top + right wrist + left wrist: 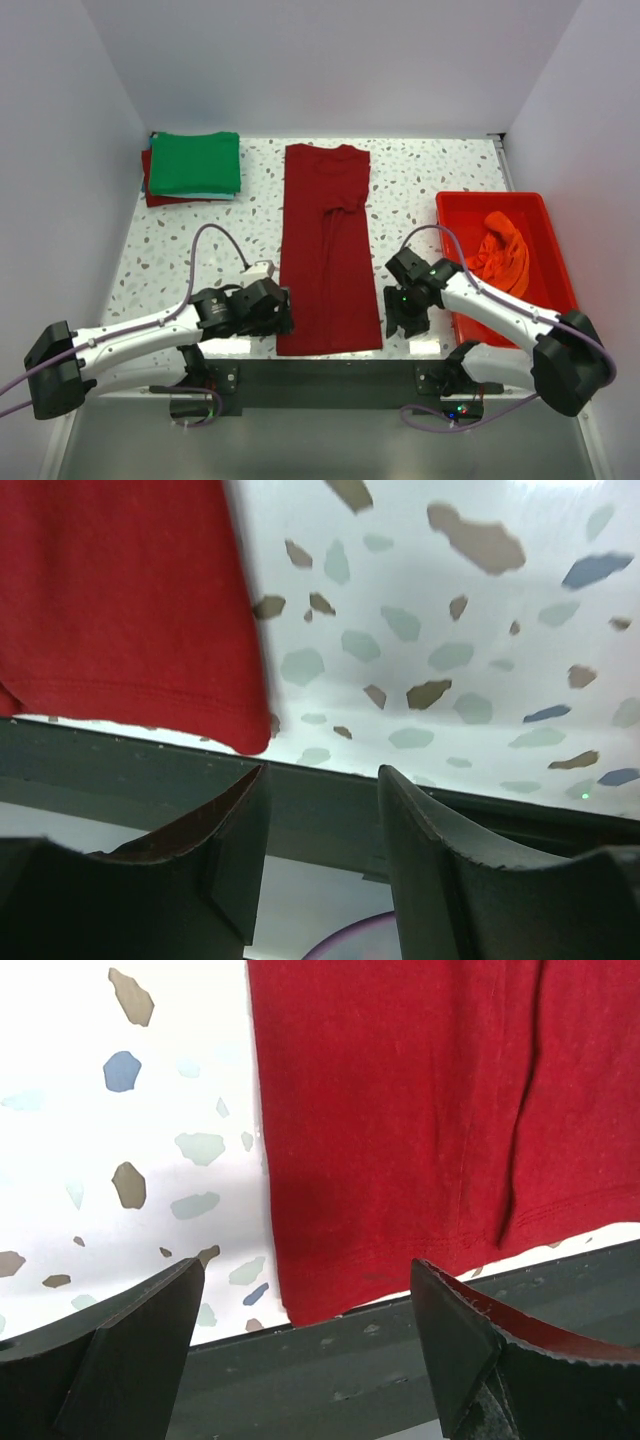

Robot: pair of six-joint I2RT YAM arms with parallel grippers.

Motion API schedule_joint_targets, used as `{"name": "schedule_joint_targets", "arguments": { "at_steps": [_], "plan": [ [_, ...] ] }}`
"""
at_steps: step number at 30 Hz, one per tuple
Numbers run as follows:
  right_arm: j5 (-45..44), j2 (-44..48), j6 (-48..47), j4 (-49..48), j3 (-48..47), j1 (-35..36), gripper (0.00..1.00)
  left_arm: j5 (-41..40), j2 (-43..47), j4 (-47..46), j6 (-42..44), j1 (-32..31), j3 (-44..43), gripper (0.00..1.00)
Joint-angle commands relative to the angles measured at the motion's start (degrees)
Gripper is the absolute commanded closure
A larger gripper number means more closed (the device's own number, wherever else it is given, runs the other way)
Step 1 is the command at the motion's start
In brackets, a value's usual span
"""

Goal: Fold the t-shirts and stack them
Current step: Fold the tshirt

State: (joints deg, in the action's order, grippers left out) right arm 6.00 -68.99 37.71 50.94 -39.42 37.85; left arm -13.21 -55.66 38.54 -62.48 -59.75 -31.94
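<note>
A dark red t-shirt (328, 250) lies flat in the middle of the table, folded lengthwise into a long strip. Its near hem reaches the table's front edge. My left gripper (285, 314) stands open just off the hem's near left corner. In the left wrist view that shirt corner (400, 1110) lies ahead of the left gripper (305, 1265), untouched. My right gripper (405, 325) is open beside the near right corner, with nothing between its fingers. The right wrist view shows this corner (120, 600) left of the right gripper (322, 772). At the back left, a folded green t-shirt (195, 163) rests on a folded dark red one (160, 196).
A rigid red tub (490, 197) at the right holds a crumpled orange t-shirt (500, 252). A dark metal strip (350, 1360) runs along the table's near edge under both grippers. White walls close in the left, back and right sides.
</note>
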Motion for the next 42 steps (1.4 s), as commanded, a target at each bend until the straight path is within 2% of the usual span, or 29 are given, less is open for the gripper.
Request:
{"name": "schedule_joint_targets", "arguments": {
  "at_steps": [1, 8, 17, 20, 22, 29, 36, 42],
  "plan": [
    [2.08, 3.51, 6.05, -2.42, 2.76, 1.18, 0.5, 1.17, 0.38, 0.22, -1.42, 0.24, 1.0, 0.11],
    [5.07, 2.9, 8.6, -8.47, 4.35, 2.94, 0.52, 2.49, 1.87, 1.35, -3.53, 0.24, 3.73, 0.12],
    [5.69, -3.6, 11.06, -14.19, 5.32, 6.1, 0.55, 4.6, 1.26, -0.84, -3.27, 0.24, 5.49, 0.17],
    [6.22, -5.79, 11.41, -15.43, 5.58, 7.5, 0.6, 5.04, -0.59, -1.1, -3.0, 0.24, 5.31, 0.19],
    [5.87, -6.59, 11.77, -15.34, 5.41, 8.73, 0.67, 5.39, -1.55, -1.1, -3.0, 0.24, 5.4, 0.2],
    [3.76, -5.63, 12.03, -12.18, 5.14, 9.44, 0.69, 6.53, -2.7, -3.65, -2.12, 0.24, 6.28, 0.25],
    [3.93, -6.33, 11.86, -12.53, 5.32, 9.53, 0.75, 7.58, -4.63, -6.11, -0.98, 0.16, 6.63, 0.32],
    [4.02, -5.98, 11.86, -12.0, 5.49, 9.53, 0.76, 9.34, -8.23, -7.52, 0.25, 0.24, 6.37, 0.48]
  ]
}}
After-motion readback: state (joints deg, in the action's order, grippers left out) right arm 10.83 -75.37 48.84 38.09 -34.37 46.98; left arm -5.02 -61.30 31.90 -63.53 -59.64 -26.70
